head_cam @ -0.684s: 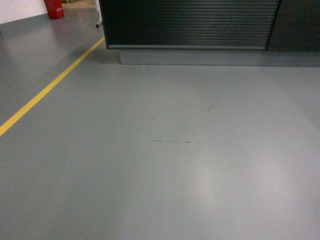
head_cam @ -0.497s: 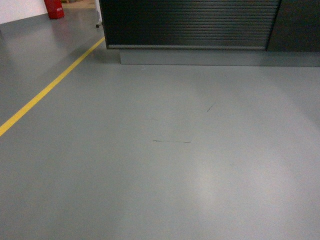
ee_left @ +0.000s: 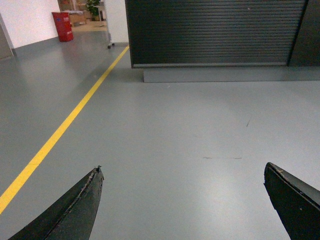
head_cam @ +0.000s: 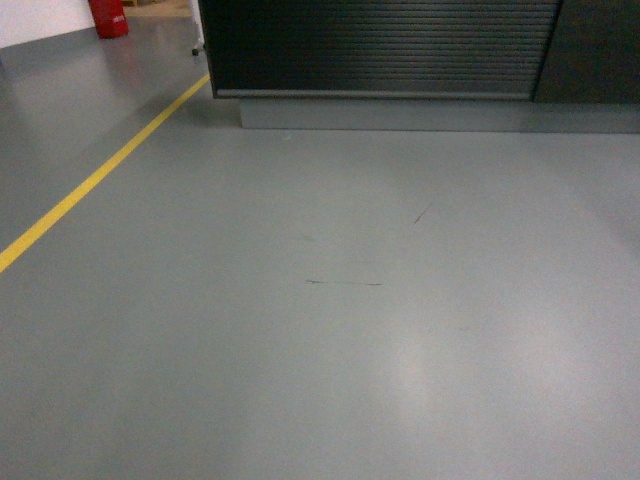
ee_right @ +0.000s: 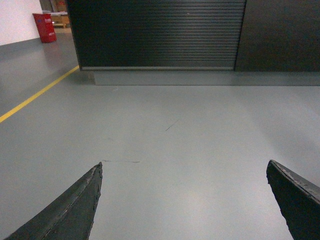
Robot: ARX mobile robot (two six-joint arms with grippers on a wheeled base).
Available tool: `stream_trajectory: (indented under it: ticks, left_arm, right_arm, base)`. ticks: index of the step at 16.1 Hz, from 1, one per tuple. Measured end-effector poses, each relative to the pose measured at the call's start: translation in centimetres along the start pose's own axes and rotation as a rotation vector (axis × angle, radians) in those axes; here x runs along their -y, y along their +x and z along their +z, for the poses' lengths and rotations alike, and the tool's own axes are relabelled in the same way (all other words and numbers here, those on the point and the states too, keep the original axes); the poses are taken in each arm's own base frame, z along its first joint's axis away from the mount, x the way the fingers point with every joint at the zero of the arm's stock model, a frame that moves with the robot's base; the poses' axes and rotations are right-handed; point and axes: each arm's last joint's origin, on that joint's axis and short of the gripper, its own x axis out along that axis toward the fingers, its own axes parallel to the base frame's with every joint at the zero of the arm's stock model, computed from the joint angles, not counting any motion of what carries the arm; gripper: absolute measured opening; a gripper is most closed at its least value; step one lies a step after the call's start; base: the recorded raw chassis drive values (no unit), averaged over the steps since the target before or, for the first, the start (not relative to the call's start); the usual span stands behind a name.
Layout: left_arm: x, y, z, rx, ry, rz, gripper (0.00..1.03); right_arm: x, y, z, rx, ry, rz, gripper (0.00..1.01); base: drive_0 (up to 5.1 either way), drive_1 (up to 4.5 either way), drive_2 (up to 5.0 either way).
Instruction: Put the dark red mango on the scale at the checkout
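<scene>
Head view: grey floor (head_cam: 330,330) fills most of the frame. Checkout (head_cam: 380,45) stands at the top edge, black, front of horizontal ribbed slats, on a grey plinth (head_cam: 430,113). Only its front face shows; the top is out of frame. Yellow floor line (head_cam: 100,175) runs diagonally from the checkout's left corner toward the lower left. Red bin (head_cam: 108,16) at far upper left, against a white wall. Two thin dark scuff marks (head_cam: 343,283) on the floor near centre. Neither arm is visible here. Dark red mango and scale: not seen in this view.

Left wrist view: left gripper (ee_left: 182,200) released, two dark fingers (ee_left: 75,210) spread wide at the lower corners, nothing between them but floor. Checkout front ahead, well apart from the fingertips. Yellow line passes to the left of the left finger. Red bin at upper left, with cartons and a plant behind it, small and unclear.

Right wrist view: right gripper (ee_right: 182,202) likewise released, fingers (ee_right: 70,210) wide apart, holding nothing. Checkout slats ahead; a plain dark panel (ee_right: 277,35) adjoins them on the right. Mango and scale not visible in either wrist view.
</scene>
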Motion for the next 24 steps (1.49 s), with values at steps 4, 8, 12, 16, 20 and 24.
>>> stream_trajectory:
  ticks: [4, 8, 12, 16, 20, 24]
  left_arm:
    - [0.00, 0.00, 0.00, 0.000, 0.000, 0.000, 0.98]
    - [0.00, 0.00, 0.00, 0.000, 0.000, 0.000, 0.98]
    - [0.00, 0.00, 0.00, 0.000, 0.000, 0.000, 0.98]
    - [0.00, 0.00, 0.01, 0.001, 0.000, -0.001, 0.98]
    - [0.00, 0.00, 0.00, 0.000, 0.000, 0.000, 0.98]
    - [0.00, 0.00, 0.00, 0.000, 0.000, 0.000, 0.98]
  right_arm:
    - [0.00, 0.00, 0.00, 0.000, 0.000, 0.000, 0.98]
    - [0.00, 0.00, 0.00, 0.000, 0.000, 0.000, 0.98]
    - [0.00, 0.00, 0.00, 0.000, 0.000, 0.000, 0.98]
    - [0.00, 0.00, 0.00, 0.000, 0.000, 0.000, 0.98]
    - [0.00, 0.00, 0.01, 0.002, 0.000, 0.000, 0.98]
    - [0.00, 0.00, -0.01, -0.001, 0.000, 0.000, 0.98]
  base:
    - [0.0, 0.00, 0.0]
    - [0.0, 1.38, -1.4]
    - [0.1, 4.06, -3.9]
    - [-0.1, 4.15, -4.2]
    - [0.0, 4.22, -4.2]
    - [0.1, 4.30, -4.1]
